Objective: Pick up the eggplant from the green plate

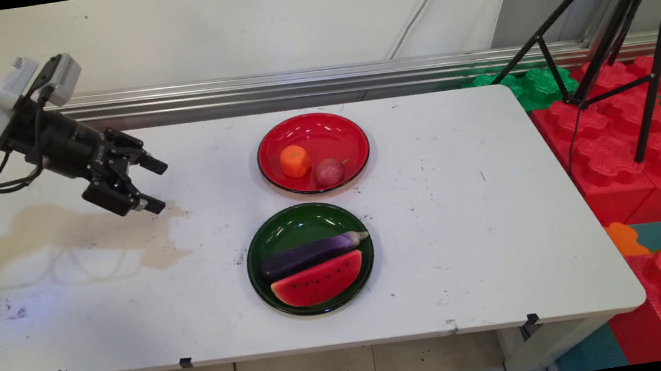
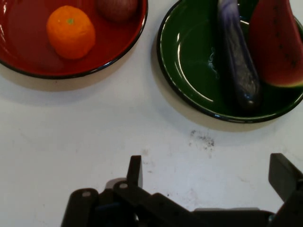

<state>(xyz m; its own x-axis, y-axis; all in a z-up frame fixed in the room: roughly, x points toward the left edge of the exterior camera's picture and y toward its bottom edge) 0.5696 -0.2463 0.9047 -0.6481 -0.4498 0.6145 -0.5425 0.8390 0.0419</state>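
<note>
My gripper (image 1: pixel 157 184) hangs open and empty above the left part of the white table (image 1: pixel 465 207), well left of both plates. In the hand view its fingers (image 2: pixel 135 171) stand wide apart over bare tabletop. A red plate (image 1: pixel 333 128) at the table's middle back holds an orange (image 1: pixel 295 161) and a dark red round fruit (image 1: pixel 328 172). In front of it a green plate (image 1: pixel 291 225) carries a purple eggplant (image 1: pixel 314 254) and a watermelon slice (image 1: pixel 320 280). The hand view shows the red plate (image 2: pixel 28 56) with the orange (image 2: pixel 71 31) at upper left and the green plate (image 2: pixel 189 71) with the eggplant (image 2: pixel 239 61) at upper right.
A brownish shadow of the arm falls on the table under the gripper. Red and green foam blocks (image 1: pixel 621 137) are stacked right of the table, with a black tripod (image 1: pixel 640 34) standing on them. A metal rail (image 1: pixel 305 81) runs along the wall behind.
</note>
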